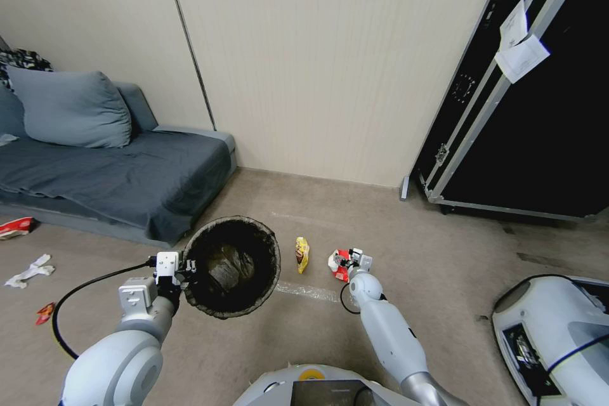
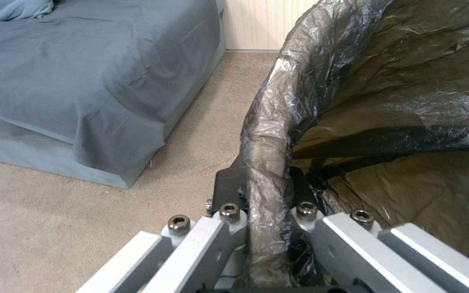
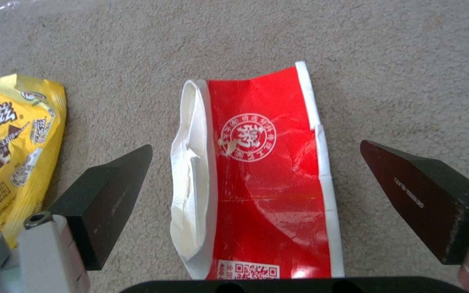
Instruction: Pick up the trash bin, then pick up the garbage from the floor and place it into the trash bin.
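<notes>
My left gripper (image 1: pixel 187 266) is shut on the rim of the trash bin (image 1: pixel 232 266), a round bin lined with a dark bag, held off the floor at centre left. In the left wrist view the bag-wrapped rim (image 2: pixel 267 154) runs between the fingers of the left gripper (image 2: pixel 267 191). My right gripper (image 1: pixel 353 261) hangs low over a flattened red-and-white packet (image 1: pixel 339 264). The right wrist view shows that packet (image 3: pixel 256 171) lying on the floor (image 3: pixel 397 61) between the spread black fingers (image 3: pixel 110 191); the right gripper (image 3: pixel 256 162) is open. A yellow wrapper (image 1: pixel 302 254) (image 3: pixel 17 154) lies beside it.
A blue-grey sofa (image 1: pixel 114 171) stands at left. More litter lies near it: a red-and-white packet (image 1: pixel 16 227), crumpled white paper (image 1: pixel 28 271), a small red scrap (image 1: pixel 45 313). A black flight case (image 1: pixel 526 108) stands at right. A pale tape line (image 1: pixel 307 292) crosses the carpet.
</notes>
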Robot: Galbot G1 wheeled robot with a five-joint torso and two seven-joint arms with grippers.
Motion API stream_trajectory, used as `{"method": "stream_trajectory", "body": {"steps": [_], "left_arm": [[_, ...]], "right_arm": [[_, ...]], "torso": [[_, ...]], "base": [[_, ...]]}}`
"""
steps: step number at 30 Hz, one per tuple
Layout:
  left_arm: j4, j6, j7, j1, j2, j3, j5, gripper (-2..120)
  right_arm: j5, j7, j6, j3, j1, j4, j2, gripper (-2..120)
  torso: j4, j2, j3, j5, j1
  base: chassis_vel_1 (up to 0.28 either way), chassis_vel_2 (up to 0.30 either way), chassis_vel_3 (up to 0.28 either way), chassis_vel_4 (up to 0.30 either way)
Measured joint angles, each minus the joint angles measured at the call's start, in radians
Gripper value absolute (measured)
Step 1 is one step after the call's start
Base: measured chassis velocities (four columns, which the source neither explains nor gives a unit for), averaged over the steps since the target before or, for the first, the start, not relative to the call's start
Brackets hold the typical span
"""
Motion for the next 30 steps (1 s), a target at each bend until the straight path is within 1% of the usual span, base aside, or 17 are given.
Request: {"method": "stream_trajectory", "body": {"steps": [7, 9, 12, 13, 16, 17, 20, 21, 23, 24, 25, 26, 27, 28, 29, 30], "left_arm": [[0.0, 0.001, 0.0, -0.003, 0.005, -0.003, -0.005, 1], [0.001, 0.001, 0.0, -0.004, 0.006, -0.003, -0.005, 1], [0.001, 0.002, 0.0, -0.007, 0.006, -0.003, -0.006, 1], [0.001, 0.002, 0.0, -0.007, 0.006, -0.003, -0.006, 1], [0.001, 0.002, 0.0, -0.008, 0.006, -0.004, -0.006, 1], [0.001, 0.002, 0.0, -0.008, 0.006, -0.004, -0.006, 1], [0.001, 0.003, 0.0, -0.007, 0.006, -0.006, -0.007, 1], [0.001, 0.003, 0.0, -0.007, 0.006, -0.006, -0.007, 1], [0.001, 0.004, 0.0, -0.006, 0.006, -0.006, -0.008, 1], [0.001, 0.004, 0.0, -0.006, 0.006, -0.006, -0.008, 1], [0.001, 0.004, 0.0, -0.006, 0.006, -0.006, -0.008, 1], [0.001, 0.005, 0.0, -0.006, 0.005, -0.006, -0.008, 1], [0.001, 0.005, 0.0, -0.006, 0.004, -0.006, -0.008, 1], [0.001, 0.005, 0.0, -0.006, 0.004, -0.006, -0.008, 1], [0.001, 0.005, 0.0, -0.006, 0.004, -0.006, -0.008, 1], [0.001, 0.005, 0.0, -0.006, 0.004, -0.006, -0.009, 1]], "right_arm": [[-0.011, 0.0, 0.002, -0.006, -0.008, -0.008, 0.018, 100], [-0.012, 0.0, 0.002, -0.006, -0.009, -0.008, 0.019, 98], [-0.013, -0.001, 0.006, -0.009, -0.017, -0.01, 0.02, 86], [-0.013, -0.001, 0.006, -0.009, -0.017, -0.01, 0.02, 86], [-0.014, -0.002, 0.006, -0.013, -0.026, -0.007, 0.021, 70], [-0.014, -0.002, 0.006, -0.013, -0.026, -0.007, 0.021, 70], [-0.017, -0.002, 0.007, -0.015, -0.028, -0.007, 0.025, 57], [-0.017, -0.002, 0.007, -0.015, -0.028, -0.007, 0.025, 57], [-0.019, -0.002, 0.009, -0.016, -0.028, -0.008, 0.028, 47], [-0.019, -0.002, 0.009, -0.016, -0.028, -0.008, 0.028, 47], [-0.021, -0.002, 0.009, -0.016, -0.029, -0.008, 0.029, 40], [-0.021, -0.002, 0.01, -0.016, -0.029, -0.009, 0.031, 36], [-0.022, -0.002, 0.01, -0.016, -0.03, -0.009, 0.031, 32], [-0.022, -0.002, 0.01, -0.016, -0.03, -0.009, 0.031, 32], [-0.023, -0.002, 0.011, -0.016, -0.03, -0.01, 0.033, 25], [-0.024, -0.002, 0.012, -0.015, -0.03, -0.011, 0.034, 22]], "torso": [[0.0, 0.0, 0.0, 0.0001, 0.0], [0.0, 0.0, 0.0, 0.0, 0.0], [0.0, 0.0, 0.0, 0.0001, 0.0], [0.0, 0.0, 0.0, 0.0001, 0.0], [-0.0001, 0.0, 0.0, 0.0001, 0.0], [-0.0001, 0.0, 0.0, 0.0001, 0.0], [0.0, 0.0, 0.0, 0.0001, 0.0], [0.0, 0.0, 0.0, 0.0001, 0.0], [0.0, 0.0, 0.0, 0.0001, 0.0], [0.0, 0.0, 0.0, 0.0001, 0.0], [0.0, 0.0, 0.0, 0.0001, 0.0], [0.0, 0.0, 0.0, 0.0001, 0.0], [0.0, 0.0, 0.0, 0.0001, 0.0], [0.0, 0.0, 0.0, 0.0001, 0.0], [0.0, 0.0, 0.0, 0.0001, 0.0], [0.0, 0.0, 0.0, 0.0001, 0.0]], "base": [[0.0, 0.0, 0.0, 0.0], [0.0, 0.0, 0.0, 0.0], [0.0, 0.0, 0.0, 0.0], [0.0, 0.0, 0.0, 0.0], [0.0, 0.0, 0.0, 0.0], [0.0, 0.0, 0.0, 0.0], [0.0, 0.0, 0.0, 0.0], [0.0, 0.0, 0.0, 0.0], [0.0, 0.0, 0.0, 0.0], [0.0, 0.0, 0.0, 0.0], [0.0, 0.0, 0.0, 0.0], [0.0, 0.0, 0.0, 0.0], [0.0, 0.0, 0.0, 0.0], [0.0, 0.0, 0.0, 0.0], [0.0, 0.0, 0.0, 0.0], [0.0, 0.0, 0.0, 0.0]]}}
